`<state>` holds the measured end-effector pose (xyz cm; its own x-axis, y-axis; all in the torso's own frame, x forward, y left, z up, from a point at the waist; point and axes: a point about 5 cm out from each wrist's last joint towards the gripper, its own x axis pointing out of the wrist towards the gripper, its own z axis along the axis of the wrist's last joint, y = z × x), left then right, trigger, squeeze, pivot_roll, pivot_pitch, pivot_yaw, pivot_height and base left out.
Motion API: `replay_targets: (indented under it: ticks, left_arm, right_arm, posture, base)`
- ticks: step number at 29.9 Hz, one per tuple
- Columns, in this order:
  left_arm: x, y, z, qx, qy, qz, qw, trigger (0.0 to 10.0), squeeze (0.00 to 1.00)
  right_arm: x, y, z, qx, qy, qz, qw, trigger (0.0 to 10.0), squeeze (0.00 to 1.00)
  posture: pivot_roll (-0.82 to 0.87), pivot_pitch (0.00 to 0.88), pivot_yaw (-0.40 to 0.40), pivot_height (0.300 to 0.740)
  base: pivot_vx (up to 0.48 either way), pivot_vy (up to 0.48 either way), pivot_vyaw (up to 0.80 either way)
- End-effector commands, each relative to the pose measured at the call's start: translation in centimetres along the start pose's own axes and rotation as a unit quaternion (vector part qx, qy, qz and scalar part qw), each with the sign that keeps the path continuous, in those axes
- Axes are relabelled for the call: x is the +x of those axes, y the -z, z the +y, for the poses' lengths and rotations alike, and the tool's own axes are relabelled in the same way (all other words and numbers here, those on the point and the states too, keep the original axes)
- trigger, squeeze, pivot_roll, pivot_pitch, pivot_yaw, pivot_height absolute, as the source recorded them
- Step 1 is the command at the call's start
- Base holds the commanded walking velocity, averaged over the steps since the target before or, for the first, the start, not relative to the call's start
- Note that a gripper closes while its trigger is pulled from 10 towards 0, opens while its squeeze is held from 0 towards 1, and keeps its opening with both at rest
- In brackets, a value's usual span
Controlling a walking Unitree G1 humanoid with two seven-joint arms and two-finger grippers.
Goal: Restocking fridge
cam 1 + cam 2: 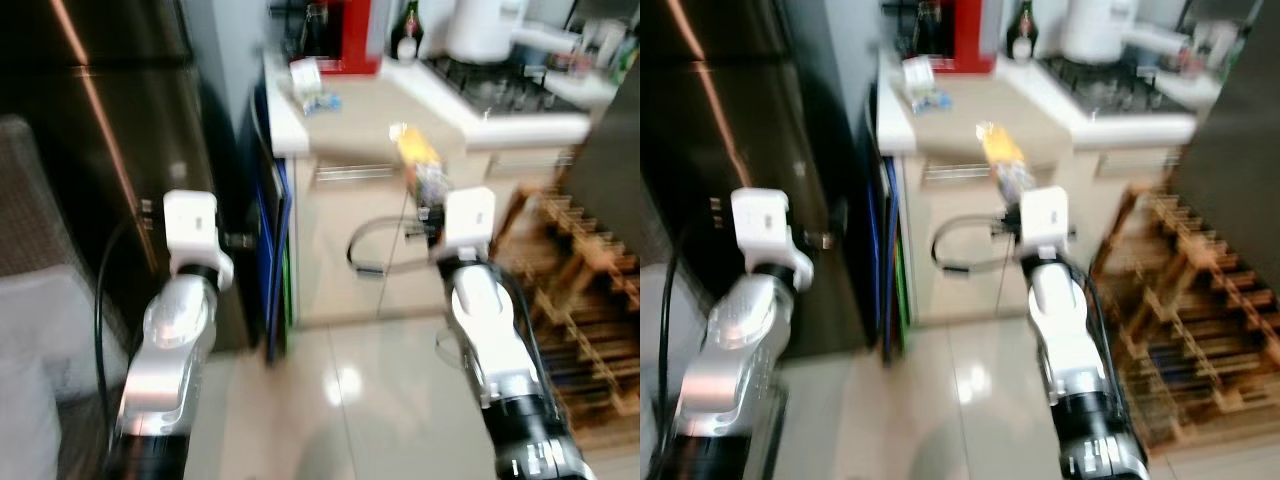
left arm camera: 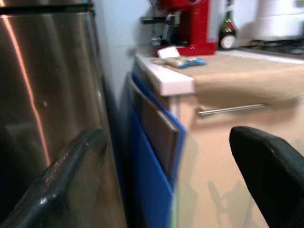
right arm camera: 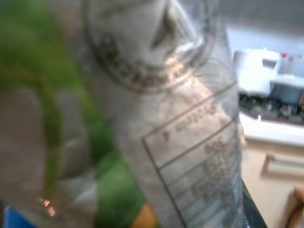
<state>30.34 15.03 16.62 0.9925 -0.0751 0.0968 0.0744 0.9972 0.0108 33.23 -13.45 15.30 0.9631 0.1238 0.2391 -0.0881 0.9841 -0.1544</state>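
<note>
Right gripper (image 1: 428,205) was clamped on a yellow-topped snack bag (image 1: 420,160), held up in front of the kitchen counter (image 1: 380,115); left gripper (image 2: 166,190) hung open beside the dark fridge (image 1: 100,130)

Fridge (image 2: 47,85): brushed metal, glossy, streaked with reflections. Floor (image 1: 340,390): polished tiles, mirror-bright. Table (image 1: 370,110): smooth matt top. Rack (image 1: 590,300): bare slatted wood. Packet (image 3: 156,118) in the right claw (image 1: 432,212): crinkled glossy plastic film. Arms: silver, shiny.

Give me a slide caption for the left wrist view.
Open left gripper faces the steel fridge, blue boards and counter.
</note>
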Motion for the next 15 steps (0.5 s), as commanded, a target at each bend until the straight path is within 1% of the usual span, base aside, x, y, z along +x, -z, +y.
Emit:
replay_targets:
  ticks: [1, 2, 4, 5, 6, 7, 8, 10, 12, 15]
  left_arm:
    - [0.0, 0.7, 0.4, 0.004, 0.002, 0.016, 1.0, 10.0, 0.0]
    - [-0.1, 0.9, 0.6, 0.006, 0.0, 0.02, 1.0, 10.0, 0.0]
    - [-0.9, 2.4, 1.4, -0.006, -0.008, 0.049, 0.999, 10.0, 0.0]
    - [-0.9, 2.4, 1.4, -0.006, -0.008, 0.049, 0.999, 10.0, 0.0]
    - [-2.0, 4.1, 2.1, -0.021, -0.015, 0.081, 0.996, 10.0, 0.0]
    - [-2.0, 4.1, 2.1, -0.021, -0.015, 0.081, 0.996, 10.0, 0.0]
    - [-2.5, 4.8, 2.1, -0.024, -0.016, 0.099, 0.995, 10.0, 0.0]
    - [-2.6, 4.9, 1.9, -0.035, -0.017, 0.101, 0.994, 10.0, 0.0]
    - [-2.6, 4.8, 1.6, -0.036, -0.013, 0.095, 0.995, 10.0, 0.0]
    - [-2.6, 4.6, 1.3, -0.034, -0.008, 0.089, 0.995, 10.0, 0.0]
  right_arm:
    - [0.4, -0.8, -0.2, 0.003, 0.001, -0.021, 1.0, 0.0, 0.0]
    - [0.4, -0.7, -0.2, 0.004, 0.001, -0.02, 1.0, 0.0, 0.0]
    - [0.2, -0.2, -0.1, 0.0, -0.008, -0.01, 1.0, 0.0, 0.0]
    - [0.2, -0.2, -0.1, 0.0, -0.008, -0.01, 1.0, 0.0, 0.0]
    - [-0.2, 1.1, -0.5, 0.008, -0.006, 0.021, 1.0, 0.0, 0.0]
    - [-0.2, 1.1, -0.5, 0.008, -0.006, 0.021, 1.0, 0.0, 0.0]
    - [-0.9, 2.2, -1.0, 0.015, 0.002, 0.047, 0.999, 0.0, 0.0]
    - [-1.5, 3.1, -1.4, 0.012, 0.004, 0.066, 0.998, 0.0, 0.0]
    - [-2.1, 3.7, -1.7, 0.007, 0.001, 0.078, 0.997, 0.0, 0.0]
    - [-2.4, 4.0, -1.8, 0.007, 0.001, 0.084, 0.996, 0.0, 0.0]
  posture:
    - [-0.08, 0.0, 0.038, 0.74]
    - [-0.08, 0.0, 0.038, 0.74]
    - [-0.08, 0.0, 0.042, 0.74]
    - [-0.08, 0.0, 0.042, 0.74]
    - [-0.08, 0.0, 0.041, 0.74]
    - [-0.08, 0.0, 0.041, 0.74]
    - [-0.08, 0.0, 0.035, 0.74]
    - [-0.08, 0.0, 0.031, 0.74]
    - [-0.08, 0.0, 0.034, 0.74]
    - [-0.09, 0.0, 0.04, 0.74]
  base:
    - [0.0, 0.0, 0.0]
    - [0.0, 0.0, 0.0]
    - [0.0, 0.0, 0.0]
    - [0.0, 0.0, 0.0]
    - [0.0, -0.352, 0.0]
    - [0.0, -0.352, 0.0]
    - [0.0, -0.48, 0.0]
    - [0.0, -0.48, 0.0]
    - [0.0, -0.48, 0.0]
    - [0.0, -0.476, 0.0]
